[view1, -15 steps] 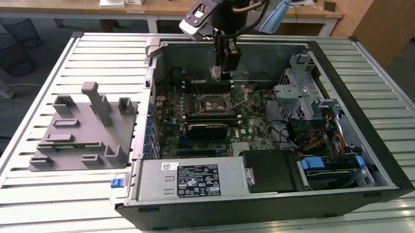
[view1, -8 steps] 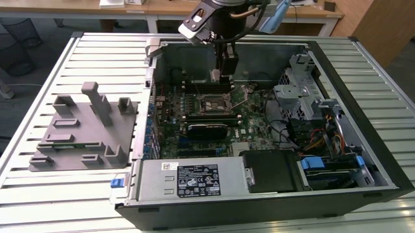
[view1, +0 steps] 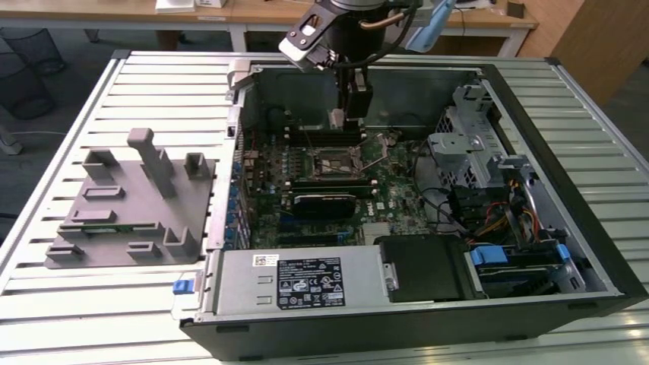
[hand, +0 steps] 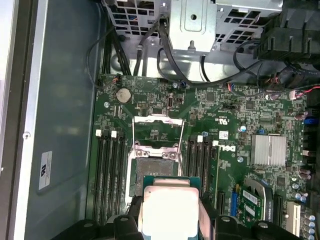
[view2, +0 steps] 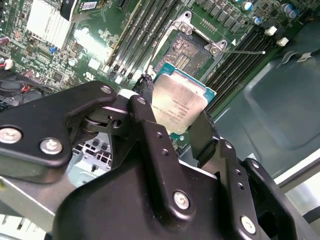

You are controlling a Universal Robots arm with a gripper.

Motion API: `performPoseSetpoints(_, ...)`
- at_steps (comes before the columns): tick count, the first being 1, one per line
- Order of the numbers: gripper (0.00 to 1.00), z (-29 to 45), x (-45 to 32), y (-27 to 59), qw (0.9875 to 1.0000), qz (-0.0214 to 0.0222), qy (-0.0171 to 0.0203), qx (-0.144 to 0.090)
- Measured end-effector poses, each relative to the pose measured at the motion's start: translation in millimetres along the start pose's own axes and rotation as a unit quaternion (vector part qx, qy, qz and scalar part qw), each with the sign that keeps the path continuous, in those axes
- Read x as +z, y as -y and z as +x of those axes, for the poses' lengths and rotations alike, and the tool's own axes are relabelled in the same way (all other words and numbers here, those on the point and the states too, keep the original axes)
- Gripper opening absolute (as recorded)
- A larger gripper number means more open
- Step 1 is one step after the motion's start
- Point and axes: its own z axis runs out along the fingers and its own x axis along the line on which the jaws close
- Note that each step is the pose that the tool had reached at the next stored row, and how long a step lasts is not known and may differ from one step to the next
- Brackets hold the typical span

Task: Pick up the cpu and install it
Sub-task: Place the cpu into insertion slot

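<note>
Robotics laboratory in an office-type room. Evidence: slatted metal bench (view1: 91, 304) carrying an opened computer case (view1: 406, 84) and grey fixture tray (view1: 112, 220); robot arm (view1: 350, 23), its tool (view2: 174, 107) clamping the cpu (view2: 182, 95) over the motherboard (hand: 240, 115); wooden desks (view1: 132, 14) and wire bins (view1: 26, 46) beyond the bench's edge.
</note>
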Motion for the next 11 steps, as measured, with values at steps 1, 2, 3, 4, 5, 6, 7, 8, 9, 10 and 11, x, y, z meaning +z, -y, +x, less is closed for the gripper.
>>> performPoseSetpoints(1, 0.53, 0.0, 0.8, 0.0, 1.0000, 0.0000, 0.0000, 0.000)
performPoseSetpoints(2, 0.53, 0.0, 2.0, 0.1, 1.0000, 0.0001, 0.0002, 0.000)
performPoseSetpoints(3, 0.53, 0.1, 3.4, 0.1, 1.0000, 0.0001, 0.0002, 0.001)
performPoseSetpoints(4, 0.53, 0.1, 5.1, 0.2, 1.0000, 0.0001, 0.0002, 0.001)
performPoseSetpoints(5, 0.53, 0.1, 6.8, 0.3, 1.0000, 0.0002, 0.0002, 0.001)
performPoseSetpoints(6, 0.53, 0.2, 8.7, 0.3, 1.0000, 0.0002, 0.0003, 0.001)
performPoseSetpoints(7, 0.53, 0.2, 10.3, 0.4, 1.0000, 0.0001, 0.0002, 0.001)
performPoseSetpoints(8, 0.53, 0.2, 11.9, 0.5, 1.0000, 0.0002, 0.0003, 0.001)
performPoseSetpoints(9, 0.53, 0.2, 13.5, 0.5, 1.0000, 0.0001, 0.0002, 0.001)
performPoseSetpoints(10, 0.53, 0.3, 14.8, 0.6, 1.0000, 0.0001, 0.0002, 0.001)
performPoseSetpoints(11, 0.53, 0.3, 15.8, 0.6, 1.0000, 0.0001, 0.0002, 0.001)
